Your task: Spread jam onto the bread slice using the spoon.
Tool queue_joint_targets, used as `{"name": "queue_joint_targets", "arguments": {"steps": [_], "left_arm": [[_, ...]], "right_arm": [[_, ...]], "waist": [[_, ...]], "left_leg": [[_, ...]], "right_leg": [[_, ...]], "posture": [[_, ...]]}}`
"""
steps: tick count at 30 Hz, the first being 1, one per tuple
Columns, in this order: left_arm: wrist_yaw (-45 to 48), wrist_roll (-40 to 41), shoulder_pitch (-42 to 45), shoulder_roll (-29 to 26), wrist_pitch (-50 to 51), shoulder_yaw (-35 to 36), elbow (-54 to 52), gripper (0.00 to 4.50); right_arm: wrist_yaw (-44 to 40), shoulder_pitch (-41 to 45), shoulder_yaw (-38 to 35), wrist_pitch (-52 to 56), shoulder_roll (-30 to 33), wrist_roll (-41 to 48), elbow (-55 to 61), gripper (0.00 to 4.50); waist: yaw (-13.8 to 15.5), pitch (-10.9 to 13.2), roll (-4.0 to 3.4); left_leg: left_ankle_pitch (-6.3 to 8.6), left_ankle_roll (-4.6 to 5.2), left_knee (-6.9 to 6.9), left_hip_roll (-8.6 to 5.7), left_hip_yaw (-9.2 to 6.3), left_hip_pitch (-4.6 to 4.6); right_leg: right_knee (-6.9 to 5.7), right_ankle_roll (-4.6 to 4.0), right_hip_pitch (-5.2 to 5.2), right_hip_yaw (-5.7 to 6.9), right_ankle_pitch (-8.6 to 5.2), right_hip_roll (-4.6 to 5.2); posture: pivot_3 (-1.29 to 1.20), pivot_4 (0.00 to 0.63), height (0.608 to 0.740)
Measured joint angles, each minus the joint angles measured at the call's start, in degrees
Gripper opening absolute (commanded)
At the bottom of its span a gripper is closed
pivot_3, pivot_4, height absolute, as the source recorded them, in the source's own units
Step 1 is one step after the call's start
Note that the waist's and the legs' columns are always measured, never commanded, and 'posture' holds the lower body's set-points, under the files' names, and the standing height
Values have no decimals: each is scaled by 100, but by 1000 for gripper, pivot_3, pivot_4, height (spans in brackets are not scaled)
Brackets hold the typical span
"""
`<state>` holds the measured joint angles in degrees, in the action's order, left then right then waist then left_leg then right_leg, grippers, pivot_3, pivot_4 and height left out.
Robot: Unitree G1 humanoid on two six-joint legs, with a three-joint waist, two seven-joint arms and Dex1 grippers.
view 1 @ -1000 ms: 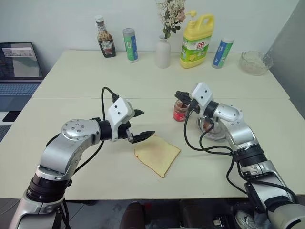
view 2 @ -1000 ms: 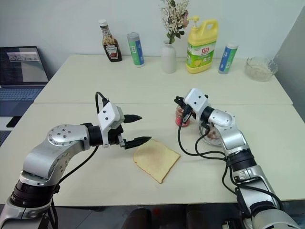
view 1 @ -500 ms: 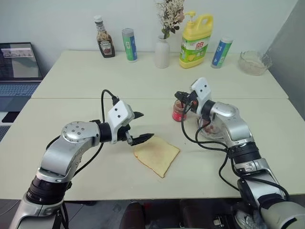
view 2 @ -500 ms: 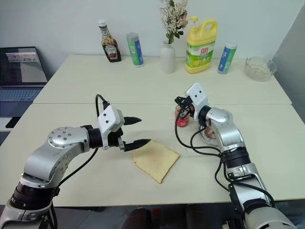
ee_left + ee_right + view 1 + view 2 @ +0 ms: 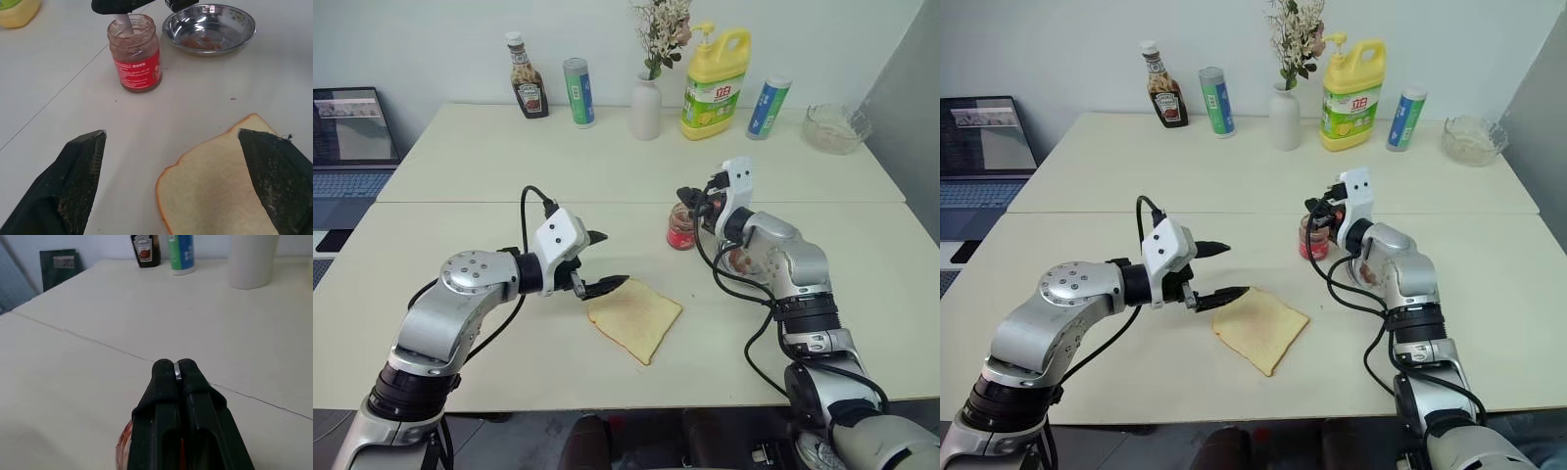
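Note:
The bread slice [image 5: 634, 318] lies flat near the table's front edge. My left gripper [image 5: 612, 259] hovers open at the slice's left corner, and in the left wrist view its fingers [image 5: 78, 166] frame the bread slice [image 5: 220, 191]. Behind it stands the small glass jar of red jam [image 5: 681, 227]. My right gripper [image 5: 691, 198] is right above the jar, shut on the spoon. The spoon's handle [image 5: 123, 23] dips into the open jar [image 5: 135, 54]. A silver sliver of spoon [image 5: 176, 373] shows between the shut right fingertips.
A round steel dish [image 5: 209, 28] smeared with red sits just right of the jar. Along the table's back stand a ketchup bottle [image 5: 528, 76], two canisters [image 5: 579, 92], a vase [image 5: 646, 103], a yellow detergent bottle [image 5: 715, 70] and a glass bowl [image 5: 837, 127]. A laptop [image 5: 352, 147] is at far left.
My right wrist has rolled upright while the gripper stayed over the jar with the spoon. The left arm and the bread have not moved.

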<state>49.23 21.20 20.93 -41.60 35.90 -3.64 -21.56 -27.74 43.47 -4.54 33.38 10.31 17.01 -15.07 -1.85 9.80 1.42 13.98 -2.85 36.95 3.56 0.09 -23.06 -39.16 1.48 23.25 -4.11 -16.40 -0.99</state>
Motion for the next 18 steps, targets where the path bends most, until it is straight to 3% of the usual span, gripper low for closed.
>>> {"name": "queue_joint_targets", "arguments": {"steps": [18], "left_arm": [[-110,-10,-13,26,0,-70,-16,4500]], "right_arm": [[808,99,-1006,819,-357,1111,70,12]], "waist": [[-5,1,-1]], "left_leg": [[0,0,-2,0,1,0]], "right_leg": [[2,0,1,-1,0,-1]], "posture": [[0,150,740]]}}
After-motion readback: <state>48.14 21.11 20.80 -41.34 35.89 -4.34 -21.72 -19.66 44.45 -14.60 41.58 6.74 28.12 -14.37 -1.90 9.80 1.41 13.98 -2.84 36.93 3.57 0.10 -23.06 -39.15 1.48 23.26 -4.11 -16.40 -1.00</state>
